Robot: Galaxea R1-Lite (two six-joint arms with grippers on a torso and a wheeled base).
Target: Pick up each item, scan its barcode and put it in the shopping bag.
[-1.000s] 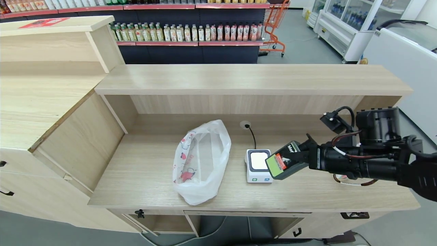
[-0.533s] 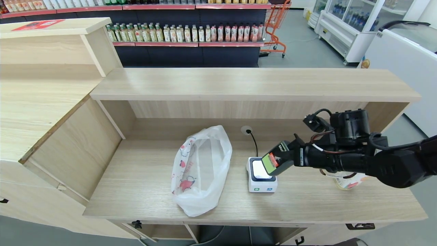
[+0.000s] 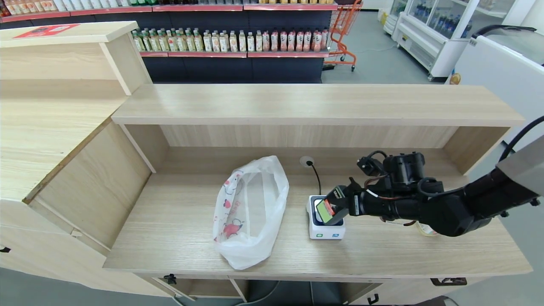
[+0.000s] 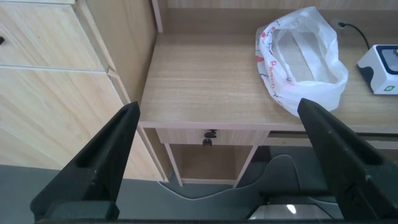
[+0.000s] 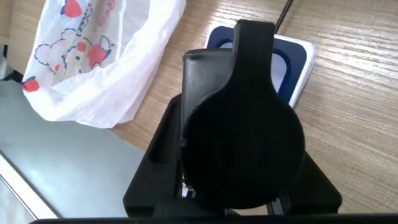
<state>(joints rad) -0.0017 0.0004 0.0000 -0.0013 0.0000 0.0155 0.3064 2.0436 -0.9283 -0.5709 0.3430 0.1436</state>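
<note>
counter: a light wood counter point(image 3: 382, 250) stood before me, under a raised ledge point(image 3: 314, 104).
shopping bag: the white printed shopping bag point(image 3: 250, 208) lay slumped left of the middle.
scanner: the white scanner point(image 3: 325, 228) sat near the bag's right side, apart from it.
cable: a black cable point(image 3: 315, 176) ran back to a round hole point(image 3: 306, 161).

A light wooden checkout counter point(image 3: 170, 221) runs left to right, with a raised ledge point(image 3: 314, 104) along its far side. A round cable hole point(image 3: 306, 161) sits in the countertop close under that ledge. A small black latch point(image 3: 170, 279) hangs below the near edge towards the left, and a black handle point(image 3: 446, 281) below the near right end. On the left stands a taller counter section point(image 3: 51, 127) with a red sign point(image 3: 44, 29) lying on its top. Beyond the ledge, store shelves point(image 3: 204, 63) carry a row of bottles point(image 3: 238, 41). An orange shopping cart point(image 3: 342, 29) stands to their right, then a glass-door cooler point(image 3: 429, 29) and a white chest freezer point(image 3: 505, 63) at the far right.
</note>
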